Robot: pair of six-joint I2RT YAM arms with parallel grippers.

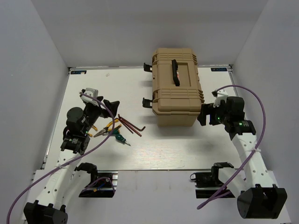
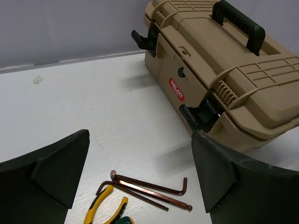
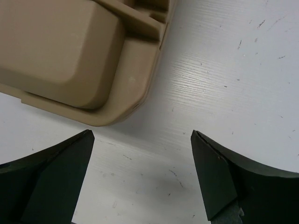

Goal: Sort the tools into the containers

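The tools lie in a loose group on the white table, left of centre. They are three dark-red hex keys point(image 1: 131, 125) point(image 2: 150, 189), yellow-handled pliers point(image 1: 109, 128) point(image 2: 104, 208) and a green-handled screwdriver point(image 1: 121, 138) point(image 2: 123, 220). The only container in view is a tan toolbox point(image 1: 177, 87) point(image 2: 224, 70), lid shut, with a black handle. My left gripper point(image 1: 105, 108) point(image 2: 139, 149) hangs open just left of and above the tools, holding nothing. Beside the toolbox's near right corner point(image 3: 70, 60), my right gripper point(image 1: 204, 115) point(image 3: 140, 144) is open over bare table.
Grey walls enclose the table on the left, back and right. Purple cables point(image 1: 259, 116) loop from both arms. Black latches point(image 2: 145, 39) stick out of the toolbox's left side. Black mounts point(image 1: 96, 183) sit at the near edge.
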